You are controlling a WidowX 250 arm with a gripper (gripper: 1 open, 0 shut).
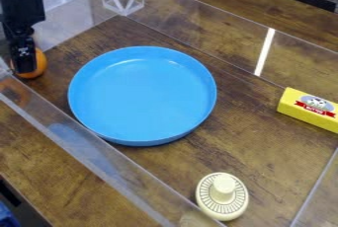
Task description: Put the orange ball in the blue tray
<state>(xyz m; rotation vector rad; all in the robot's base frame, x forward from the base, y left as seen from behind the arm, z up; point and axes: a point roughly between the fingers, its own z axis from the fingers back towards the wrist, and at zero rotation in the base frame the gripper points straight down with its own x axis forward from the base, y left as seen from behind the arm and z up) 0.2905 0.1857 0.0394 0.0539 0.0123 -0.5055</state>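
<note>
Straddling orange ball (34,64): open end effector (23,65)

The tabletop (251,162) is dark wood with a visible plank grain, lightly sheened where a streak of light falls. Clear, glossy plastic walls (79,137) enclose it. The blue tray (142,95) looks like smooth plastic with a soft gloss. The orange ball (36,64) is smooth-skinned. The pincer (23,58) is matt black. The yellow block (310,109) has a printed face; the cream ribbed disc (222,193) looks like matt plastic.

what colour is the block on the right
Yellow, with a small picture label on top; the camera view shows the block.
</note>
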